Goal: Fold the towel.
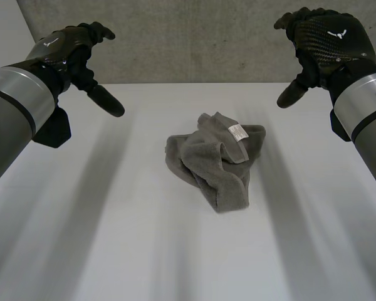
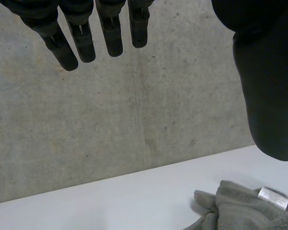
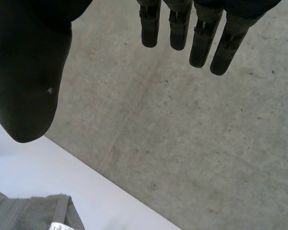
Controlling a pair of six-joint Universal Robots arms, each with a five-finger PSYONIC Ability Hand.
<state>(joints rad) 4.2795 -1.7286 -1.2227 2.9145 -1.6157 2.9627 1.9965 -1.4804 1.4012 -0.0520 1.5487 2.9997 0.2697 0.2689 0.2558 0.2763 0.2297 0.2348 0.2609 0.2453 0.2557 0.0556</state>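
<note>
While left hand and right hand hover loose-fingered, crumpled towel, corners hidden.

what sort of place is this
Probably a robotics lab or test bench, not a home: a white table in front of a raw concrete wall, a crumpled grey towel on it.

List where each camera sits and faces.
Head: between and behind the arms, looking down at the crumpled grey terry towel on the white table; left hand and right hand show.
Left wrist: on the left arm, facing the grey concrete wall past its open hand, plus towel.
Right wrist: mirrored on the right arm, hand open.
Shared: all three catch the towel's white label.
</note>
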